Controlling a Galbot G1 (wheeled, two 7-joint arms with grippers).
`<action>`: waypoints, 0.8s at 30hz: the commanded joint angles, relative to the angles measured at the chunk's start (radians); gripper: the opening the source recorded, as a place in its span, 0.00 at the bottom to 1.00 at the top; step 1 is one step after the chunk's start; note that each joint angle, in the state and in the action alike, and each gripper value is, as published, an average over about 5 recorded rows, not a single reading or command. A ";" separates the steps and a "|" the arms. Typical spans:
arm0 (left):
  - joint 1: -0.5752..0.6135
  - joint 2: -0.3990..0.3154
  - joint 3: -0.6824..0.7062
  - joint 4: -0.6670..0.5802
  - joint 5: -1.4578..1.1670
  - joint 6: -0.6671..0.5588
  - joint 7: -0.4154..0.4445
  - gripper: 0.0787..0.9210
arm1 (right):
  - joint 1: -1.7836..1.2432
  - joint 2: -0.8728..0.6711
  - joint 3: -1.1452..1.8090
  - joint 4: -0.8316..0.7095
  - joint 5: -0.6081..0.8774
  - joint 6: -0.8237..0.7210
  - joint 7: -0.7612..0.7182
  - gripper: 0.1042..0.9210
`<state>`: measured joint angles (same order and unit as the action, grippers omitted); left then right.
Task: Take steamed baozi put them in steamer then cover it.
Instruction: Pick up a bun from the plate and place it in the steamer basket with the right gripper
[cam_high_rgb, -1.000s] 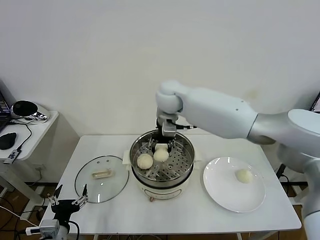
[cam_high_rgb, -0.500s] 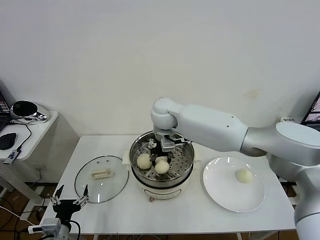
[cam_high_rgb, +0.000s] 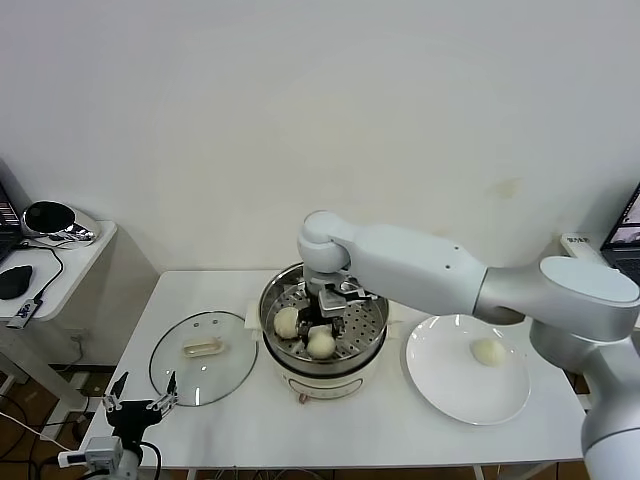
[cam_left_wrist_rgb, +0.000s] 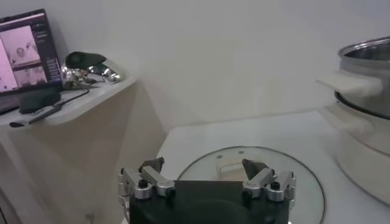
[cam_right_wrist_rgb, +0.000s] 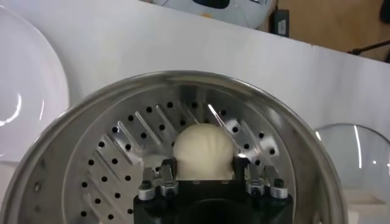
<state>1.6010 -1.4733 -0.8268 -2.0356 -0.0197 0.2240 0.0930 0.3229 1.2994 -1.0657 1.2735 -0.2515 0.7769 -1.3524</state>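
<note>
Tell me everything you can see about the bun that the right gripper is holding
The bun is smooth, round, cream-white dough with faint pleat lines on top. The right gripper is shut on it, one finger on each side, inside the steamer, low over the perforated steel tray. Whether it touches the tray cannot be told. In the head view it sits toward the pot's front, beside a second bun.

glass lid (cam_high_rgb: 203, 357) flat on white table (cam_high_rgb: 330, 440); white plate (cam_high_rgb: 450, 385) | side desk (cam_high_rgb: 55, 265): mouse (cam_high_rgb: 14, 282)

The right gripper (cam_high_rgb: 322, 330) is in the steamer (cam_high_rgb: 375, 335), one baozi (cam_high_rgb: 321, 344) between its fingers, another baozi (cam_high_rgb: 287, 320) to its left; the plate (cam_high_rgb: 440, 385) lies to its right.
</note>
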 joint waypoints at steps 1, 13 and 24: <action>-0.001 0.000 0.000 0.003 0.000 0.000 0.000 0.88 | -0.006 -0.003 0.000 0.020 0.002 -0.004 0.001 0.57; -0.002 0.000 0.000 0.001 0.002 0.001 0.001 0.88 | 0.047 -0.047 0.027 0.051 0.036 -0.065 0.026 0.78; -0.001 0.015 0.008 -0.002 -0.001 0.003 0.005 0.88 | 0.308 -0.328 -0.022 0.142 0.432 -0.436 0.106 0.88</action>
<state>1.5991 -1.4655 -0.8204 -2.0353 -0.0174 0.2253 0.0966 0.4478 1.1804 -1.0453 1.3506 -0.1112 0.6390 -1.3206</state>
